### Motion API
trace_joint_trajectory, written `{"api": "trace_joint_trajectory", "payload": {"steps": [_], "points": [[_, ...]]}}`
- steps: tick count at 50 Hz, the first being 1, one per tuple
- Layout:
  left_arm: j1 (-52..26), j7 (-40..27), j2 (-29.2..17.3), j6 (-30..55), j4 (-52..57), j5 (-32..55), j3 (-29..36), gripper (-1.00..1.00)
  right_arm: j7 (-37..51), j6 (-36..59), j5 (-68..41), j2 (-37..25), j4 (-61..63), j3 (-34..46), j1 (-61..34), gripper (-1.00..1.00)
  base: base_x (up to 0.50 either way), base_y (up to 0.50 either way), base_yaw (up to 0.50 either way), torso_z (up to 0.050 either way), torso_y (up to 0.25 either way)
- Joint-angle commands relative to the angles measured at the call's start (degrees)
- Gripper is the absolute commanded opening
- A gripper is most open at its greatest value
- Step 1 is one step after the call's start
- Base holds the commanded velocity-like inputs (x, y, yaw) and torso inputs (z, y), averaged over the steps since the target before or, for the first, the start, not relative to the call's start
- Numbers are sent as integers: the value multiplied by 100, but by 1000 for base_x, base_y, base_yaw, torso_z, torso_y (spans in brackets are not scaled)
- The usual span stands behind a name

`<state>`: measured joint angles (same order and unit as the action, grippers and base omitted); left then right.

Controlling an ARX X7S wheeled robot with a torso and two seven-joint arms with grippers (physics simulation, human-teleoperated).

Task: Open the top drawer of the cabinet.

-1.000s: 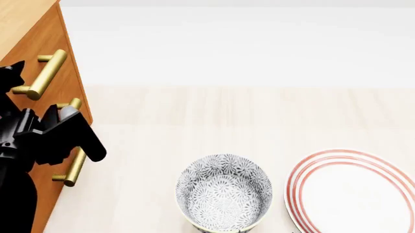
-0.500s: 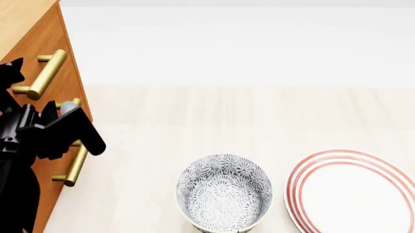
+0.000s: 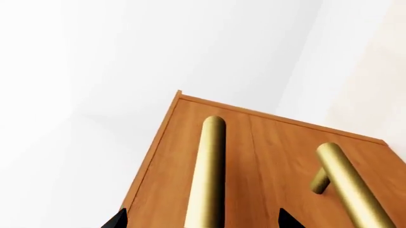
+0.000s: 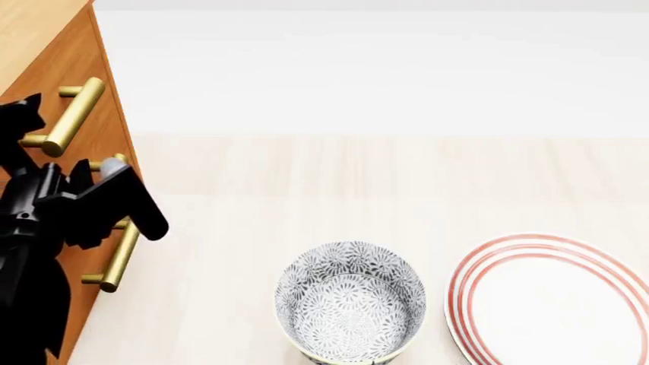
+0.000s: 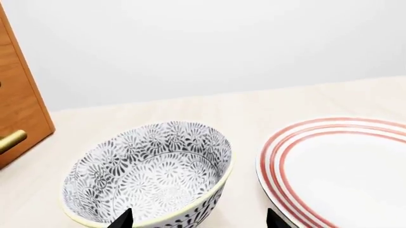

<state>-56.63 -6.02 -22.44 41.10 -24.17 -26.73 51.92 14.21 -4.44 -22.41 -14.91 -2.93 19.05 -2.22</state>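
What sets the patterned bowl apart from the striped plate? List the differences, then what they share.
The bowl is deep with tall walls; the plate is flat and shallow. The bowl is covered in a grey floral pattern; the plate is plain white with red rings at its rim. The plate is wider than the bowl. Both are round, empty and upright on the pale tabletop.

Left arm (image 4: 41, 251), at the head view's left edge: matte black throughout, built of blocky angular housings with a grey rounded part near the top and a black bar-shaped link. Left gripper (image 3: 201, 219) and right gripper (image 5: 198, 219): only two pointed black fingertips (image 3: 115, 220) visible at each wrist view's lower edge.
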Motion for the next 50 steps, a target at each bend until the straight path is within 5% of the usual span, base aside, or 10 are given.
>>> {"api": "trace_joint_trajectory", "payload": {"steps": [1, 8, 9, 34, 50], "points": [[-75, 74, 180, -165, -406, -60, -71, 100, -96, 20, 64, 84, 12, -102, 3, 100, 0, 0, 0, 0, 0], [-98, -1, 201, -223, -511, -36, -104, 100, -100, -1, 51, 85, -26, -83, -8, 100, 0, 0, 0, 0, 0], [-101, -15, 203, -234, -519, -34, -109, -100, -98, 1, 48, 82, -22, -80, -6, 100, 0, 0, 0, 0, 0], [-102, 40, 227, -171, -306, -163, 42, -100, -85, -34, 4, 48, -47, -16, 1, 100, 0, 0, 0, 0, 0], [-196, 166, 639, -166, -77, -279, 315, -100, -121, -96, -43, 13, -28, 16, 2, 100, 3, 0, -3, 0, 0]]}}
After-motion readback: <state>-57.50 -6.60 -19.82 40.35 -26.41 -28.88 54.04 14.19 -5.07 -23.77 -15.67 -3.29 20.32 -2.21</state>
